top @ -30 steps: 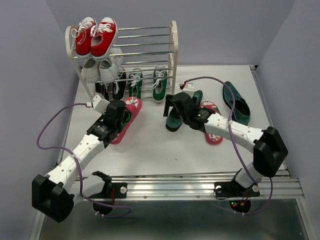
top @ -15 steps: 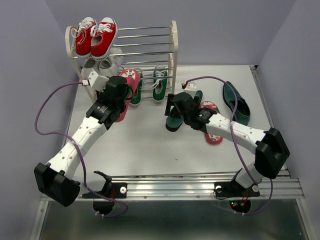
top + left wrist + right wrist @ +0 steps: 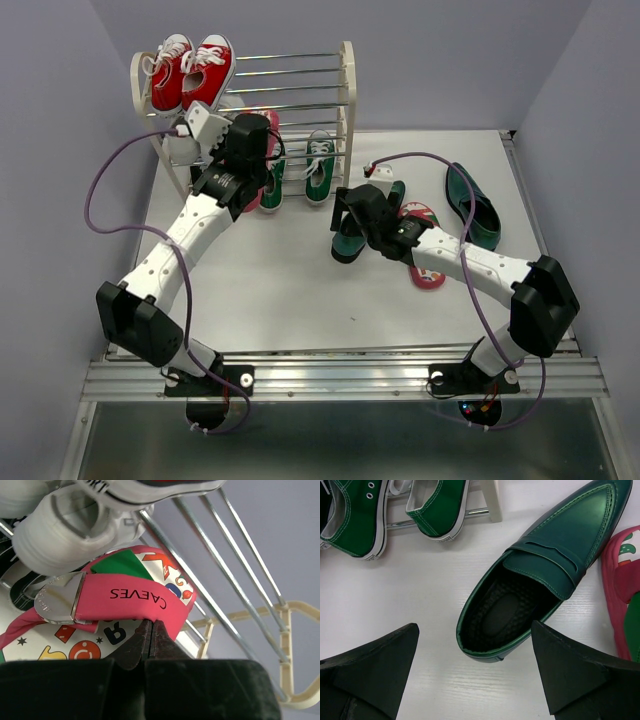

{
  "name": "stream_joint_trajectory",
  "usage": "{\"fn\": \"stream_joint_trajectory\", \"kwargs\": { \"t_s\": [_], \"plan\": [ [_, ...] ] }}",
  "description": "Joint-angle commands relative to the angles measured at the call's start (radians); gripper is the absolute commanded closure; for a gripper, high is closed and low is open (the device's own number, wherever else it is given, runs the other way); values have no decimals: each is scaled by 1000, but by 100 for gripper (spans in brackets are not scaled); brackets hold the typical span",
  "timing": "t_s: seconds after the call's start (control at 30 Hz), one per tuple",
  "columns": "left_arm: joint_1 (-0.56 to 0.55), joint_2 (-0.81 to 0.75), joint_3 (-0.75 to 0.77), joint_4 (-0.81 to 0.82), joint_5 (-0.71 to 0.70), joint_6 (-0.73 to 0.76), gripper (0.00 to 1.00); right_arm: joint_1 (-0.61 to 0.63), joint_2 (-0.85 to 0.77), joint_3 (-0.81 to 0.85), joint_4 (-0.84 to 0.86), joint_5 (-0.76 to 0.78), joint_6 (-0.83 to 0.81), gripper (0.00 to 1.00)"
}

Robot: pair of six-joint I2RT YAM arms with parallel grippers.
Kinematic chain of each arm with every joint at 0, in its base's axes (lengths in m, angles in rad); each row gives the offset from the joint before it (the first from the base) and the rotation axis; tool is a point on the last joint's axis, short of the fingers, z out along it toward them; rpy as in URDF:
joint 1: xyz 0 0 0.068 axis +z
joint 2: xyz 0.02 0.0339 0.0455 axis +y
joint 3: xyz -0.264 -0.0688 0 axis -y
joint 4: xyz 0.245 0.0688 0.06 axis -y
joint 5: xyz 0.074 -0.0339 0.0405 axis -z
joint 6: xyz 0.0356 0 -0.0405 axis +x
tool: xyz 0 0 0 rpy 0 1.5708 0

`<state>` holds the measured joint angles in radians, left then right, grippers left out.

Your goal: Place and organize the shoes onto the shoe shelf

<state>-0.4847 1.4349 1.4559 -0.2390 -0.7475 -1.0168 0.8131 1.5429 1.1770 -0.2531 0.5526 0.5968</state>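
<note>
Left wrist view: the left fingers point(image 3: 146, 639) are pressed together on the pink strap of a flip-flop point(image 3: 135, 597). The strap carries a silver badge, and the patterned insole shows beneath it. The held flip-flop is raised against the shoe shelf point(image 3: 287, 645), and its silver rods run diagonally just behind it. A white sneaker point(image 3: 65, 535) sits directly above the flip-flop.

Right wrist view: the right fingers point(image 3: 380, 665) stand wide apart and hold nothing. A dark green loafer point(image 3: 540, 575) lies on the white counter point(image 3: 395, 590) between and ahead of them, with its heel opening nearest the camera. Two green sneakers point(image 3: 355, 520) rest on the shelf's bottom rods at the top left. A second flip-flop point(image 3: 620, 590) lies at the right edge, just beside the loafer.

Top external view: the left arm reaches to the left part of the shelf, at its middle tier. Red sneakers point(image 3: 190, 72) occupy the top tier at the left. The right arm hangs over the loafer near the counter's middle. A second loafer point(image 3: 472, 205) lies apart, towards the right of the counter.
</note>
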Motion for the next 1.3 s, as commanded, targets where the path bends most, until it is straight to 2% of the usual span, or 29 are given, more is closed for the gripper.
{"fn": "stream_joint_trajectory", "kwargs": {
  "t_s": [0.0,0.53,1.27],
  "plan": [
    [6,28,144,116,-78,40,100,3,-32,6,15,47,-22,0],
    [60,220,308,198,-59,69,100,3,-14,22,14,79,-34,0],
    [77,363,452,290,-52,67,100,3,34,44,15,101,-31,0]
  ]
}}
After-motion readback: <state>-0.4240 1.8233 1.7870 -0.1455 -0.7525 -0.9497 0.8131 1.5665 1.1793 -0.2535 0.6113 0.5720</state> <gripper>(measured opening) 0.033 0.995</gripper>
